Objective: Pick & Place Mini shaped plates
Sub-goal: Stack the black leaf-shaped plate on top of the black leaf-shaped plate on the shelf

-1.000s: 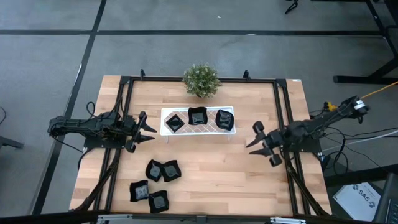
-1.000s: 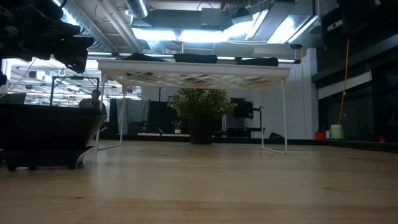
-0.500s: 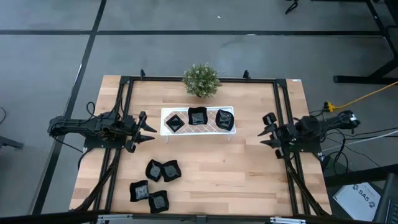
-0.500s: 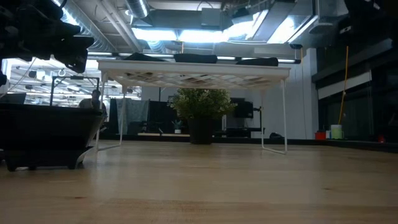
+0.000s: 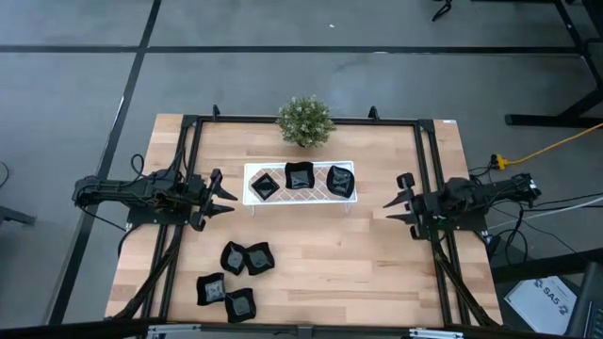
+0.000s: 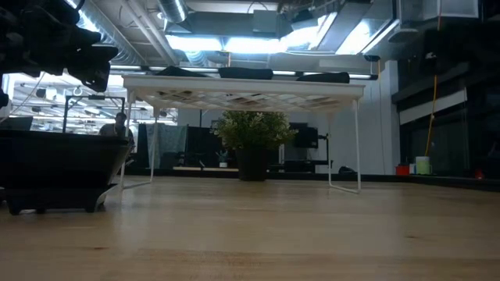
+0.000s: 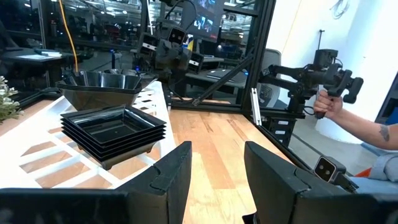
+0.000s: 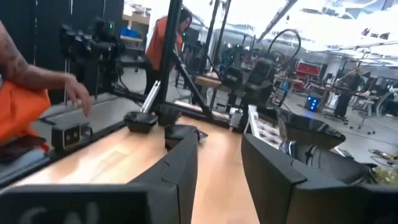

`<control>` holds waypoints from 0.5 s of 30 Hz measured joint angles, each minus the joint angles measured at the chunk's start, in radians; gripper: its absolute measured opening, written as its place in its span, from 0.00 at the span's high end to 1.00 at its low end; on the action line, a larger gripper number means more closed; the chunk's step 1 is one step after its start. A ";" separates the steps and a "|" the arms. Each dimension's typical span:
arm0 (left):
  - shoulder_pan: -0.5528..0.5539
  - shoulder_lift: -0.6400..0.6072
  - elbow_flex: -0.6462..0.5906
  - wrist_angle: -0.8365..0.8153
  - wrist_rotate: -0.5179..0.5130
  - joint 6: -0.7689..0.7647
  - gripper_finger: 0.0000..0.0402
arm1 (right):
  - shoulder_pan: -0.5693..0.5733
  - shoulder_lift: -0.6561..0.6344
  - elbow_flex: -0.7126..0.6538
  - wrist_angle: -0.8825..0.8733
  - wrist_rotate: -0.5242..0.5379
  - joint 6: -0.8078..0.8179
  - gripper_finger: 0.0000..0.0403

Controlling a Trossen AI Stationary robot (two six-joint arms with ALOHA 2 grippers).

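My left tool (image 5: 226,196) hangs over the pale wooden desk (image 5: 320,254) just beside the left end of the long white lattice-patterned tray (image 5: 254,170), fingers apart, nothing between them. My right tool (image 5: 399,198) hangs near the tray's right end, fingers parted, also empty. Three small glossy black dishes (image 5: 299,176) sit in a row on the tray. Four more small black dishes (image 5: 247,258) lie clustered on the desk nearer the front edge. A small green potted plant (image 5: 304,121) stands behind the tray.
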 joint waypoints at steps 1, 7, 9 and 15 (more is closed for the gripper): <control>0.000 0.000 0.000 0.000 0.000 0.000 0.64 | -0.002 0.000 0.000 -0.010 0.000 -0.007 0.69; 0.000 0.000 0.000 0.001 0.000 0.000 0.64 | -0.018 0.002 0.000 -0.088 0.002 -0.016 0.69; 0.000 0.000 0.000 0.002 -0.001 0.000 0.64 | -0.023 0.004 0.000 -0.089 0.001 -0.015 0.69; 0.000 0.000 0.000 0.002 -0.001 0.000 0.64 | -0.038 0.002 0.000 -0.089 0.001 -0.012 0.69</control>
